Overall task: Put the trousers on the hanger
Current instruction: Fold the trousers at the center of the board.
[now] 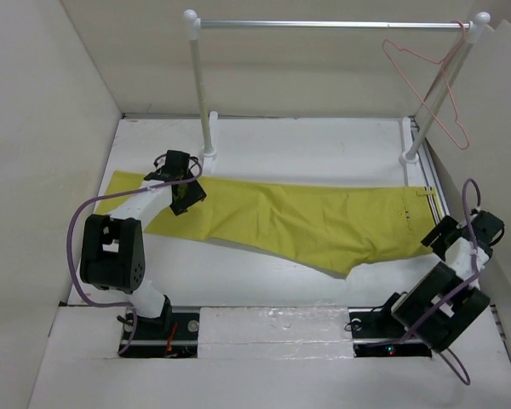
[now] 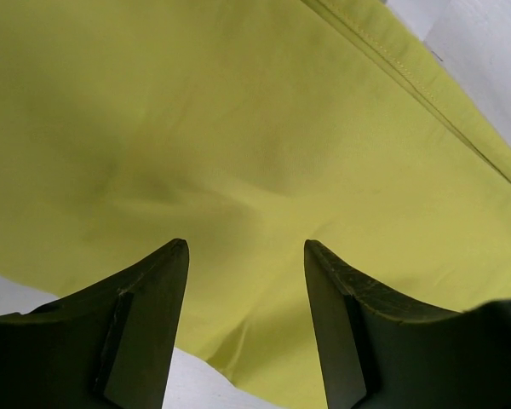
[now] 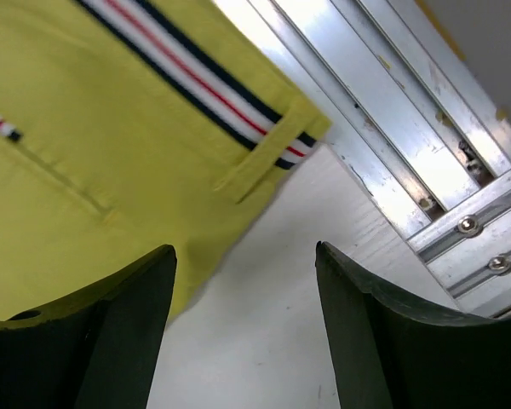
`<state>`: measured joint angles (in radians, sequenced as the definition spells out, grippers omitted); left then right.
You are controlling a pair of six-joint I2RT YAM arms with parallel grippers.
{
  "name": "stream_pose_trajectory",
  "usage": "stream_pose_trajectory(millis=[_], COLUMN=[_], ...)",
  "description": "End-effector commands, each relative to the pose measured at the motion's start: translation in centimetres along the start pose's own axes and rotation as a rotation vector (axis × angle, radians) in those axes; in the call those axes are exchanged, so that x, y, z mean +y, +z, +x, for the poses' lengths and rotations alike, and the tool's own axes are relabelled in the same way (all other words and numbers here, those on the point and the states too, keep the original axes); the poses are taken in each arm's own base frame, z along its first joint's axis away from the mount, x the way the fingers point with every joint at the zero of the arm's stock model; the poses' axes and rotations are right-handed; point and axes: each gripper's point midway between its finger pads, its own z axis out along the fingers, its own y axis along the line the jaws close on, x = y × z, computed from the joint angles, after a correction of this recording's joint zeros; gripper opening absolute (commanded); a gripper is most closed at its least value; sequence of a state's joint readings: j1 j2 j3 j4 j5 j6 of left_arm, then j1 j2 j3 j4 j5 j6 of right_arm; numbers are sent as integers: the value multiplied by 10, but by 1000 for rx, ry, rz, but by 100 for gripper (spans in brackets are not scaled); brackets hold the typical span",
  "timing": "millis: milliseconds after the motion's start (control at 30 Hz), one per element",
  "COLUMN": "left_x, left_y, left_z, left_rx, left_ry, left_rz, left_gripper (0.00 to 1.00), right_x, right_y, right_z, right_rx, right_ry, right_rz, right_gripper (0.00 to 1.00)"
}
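The white table held the trousers flat before the rack, the hanger on its right end. Left gripper and right gripper hovered, jaws apart, empty; I'd pinch the waistband squarely.

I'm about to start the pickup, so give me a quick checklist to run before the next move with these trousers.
1. Trousers spread flat on the table: ok.
2. Hanger hanging from the rail: ok.
3. Left hand open over the yellow cloth: ok.
4. Right hand open at the waistband corner: ok.
5. Either hand gripping cloth: not ok, neither does.
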<state>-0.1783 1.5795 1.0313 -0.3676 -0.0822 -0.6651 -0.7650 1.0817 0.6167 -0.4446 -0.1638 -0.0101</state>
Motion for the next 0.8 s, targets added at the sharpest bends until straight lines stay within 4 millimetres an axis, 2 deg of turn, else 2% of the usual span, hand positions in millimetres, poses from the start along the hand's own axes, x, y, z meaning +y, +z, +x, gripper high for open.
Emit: stream_pose_trajectory(millis=[0, 167, 200, 233, 267, 300, 333, 367, 400, 467, 500, 567, 600, 667, 700, 767], left_x=[13, 33, 44, 52, 52, 65, 67, 77, 97, 114, 130, 142, 144, 146, 152, 147], left_y=[9, 20, 26, 30, 31, 35, 37, 40, 43, 42, 42, 37, 35, 27, 25, 16], left_z=[4, 3, 10, 8, 8, 14, 19, 21, 24, 24, 27, 22, 23, 19, 18, 15], left_rx=[18, 26, 60, 82, 85, 104, 139, 153, 165, 165, 167, 133, 126, 103, 83, 69], left_ry=[-42, -124, -161, -218, -218, -250, -283, -315, -367, -420, -459, -469, -457, -450, -447, -451], left_rz=[-13, -84, -97, -83, -85, -106, -80, -95, -126, -147, -174, -192, -201, -211, -234, -208], left_gripper=[53, 53, 52, 52, 52, 52, 52, 52, 51, 51, 51, 51, 50, 50, 50, 50], right_x=[0, -7, -10, -14, -14, -15, -20, -29, -34, -51, -59, -72, -75, -76, -72, -64], right_y=[20, 48, 53, 54, 54, 54, 54, 51, 45, 33, 25, 7, 1, -11, -13, -15], right_z=[-17, -10, -13, -14, -15, -14, -13, -11, -7, -4, 4, 3, 9, 5, 4, -10], right_rx=[-52, 30, 17, 13, 12, 22, 22, 25, 36, 30, 50, 37, 53, 15, 19, 22], right_ry=[135, 229, 252, 262, 262, 265, 280, 301, 307, 296, 305, 251, 244, 234, 220, 130], right_rz=[-92, -95, -94, -85, -85, -76, -69, -49, -33, 34, 67, 163, 189, 215, 212, 188], right_gripper=[72, 68, 53, 42, 42, 19, 6, 0, 0, 0, 0, 0, 0, 0, 4, 23])
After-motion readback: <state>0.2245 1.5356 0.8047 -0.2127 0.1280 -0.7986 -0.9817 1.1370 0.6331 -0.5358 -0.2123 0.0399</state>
